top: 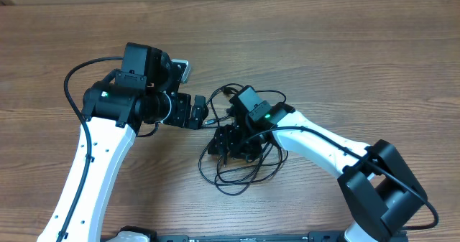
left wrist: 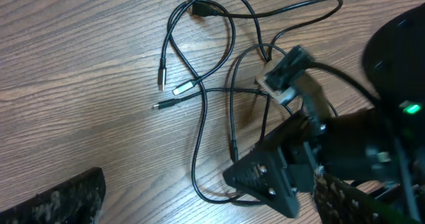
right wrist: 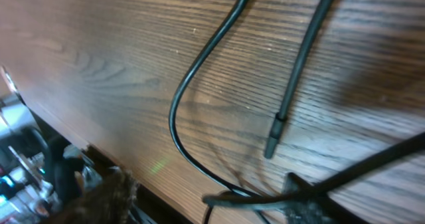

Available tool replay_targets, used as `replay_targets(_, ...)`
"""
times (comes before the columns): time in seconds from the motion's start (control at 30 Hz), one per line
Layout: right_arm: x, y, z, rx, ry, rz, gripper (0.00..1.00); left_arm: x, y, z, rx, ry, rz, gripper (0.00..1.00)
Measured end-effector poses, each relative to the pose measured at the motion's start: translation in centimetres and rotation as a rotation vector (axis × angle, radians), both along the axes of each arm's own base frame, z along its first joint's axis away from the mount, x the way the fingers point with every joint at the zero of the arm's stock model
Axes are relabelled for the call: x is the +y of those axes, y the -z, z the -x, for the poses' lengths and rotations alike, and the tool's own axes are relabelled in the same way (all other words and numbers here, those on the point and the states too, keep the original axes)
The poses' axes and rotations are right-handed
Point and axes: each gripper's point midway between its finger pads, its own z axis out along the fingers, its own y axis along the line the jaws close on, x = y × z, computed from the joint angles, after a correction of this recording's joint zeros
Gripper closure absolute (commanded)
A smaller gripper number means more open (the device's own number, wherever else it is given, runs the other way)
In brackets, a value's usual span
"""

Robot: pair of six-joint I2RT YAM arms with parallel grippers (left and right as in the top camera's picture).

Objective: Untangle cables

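Thin black cables (top: 244, 171) in loose crossing loops on the wooden surface (top: 323, 55), near its middle, between both arms. Three small plug ends (left wrist: 180, 88) with metal tips at one side of the tangle, close together, lying free. Right gripper (top: 231, 143) low over the tangle, right at the strands (mostly open). Left gripper (top: 200, 113) just beside the tangle, spread wide, empty.
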Motion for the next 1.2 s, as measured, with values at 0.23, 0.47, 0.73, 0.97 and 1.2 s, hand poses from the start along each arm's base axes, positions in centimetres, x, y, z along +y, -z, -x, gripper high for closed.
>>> replay_targets(0.23,0.3,0.5,-0.4,0.01,0.068,0.024,0.37,0.0,0.0,0.0,0.0,0.0,0.0,0.0)
replay_targets(0.47,0.6,2.3,0.1,0.004,0.115,0.008,0.55,0.0,0.0,0.0,0.0,0.0,0.0,0.0)
replay_targets(0.73,0.3,3.8,1.8,0.045,0.134,0.035,0.96,0.0,0.0,0.0,0.0,0.0,0.0,0.0)
replay_targets(0.97,-0.4,3.7,1.8,0.043,0.152,0.06,0.96,0.0,0.0,0.0,0.0,0.0,0.0,0.0)
replay_targets(1.2,-2.7,-3.3,-1.3,-0.124,0.211,-0.038,0.96,0.0,0.0,0.0,0.0,0.0,0.0,0.01)
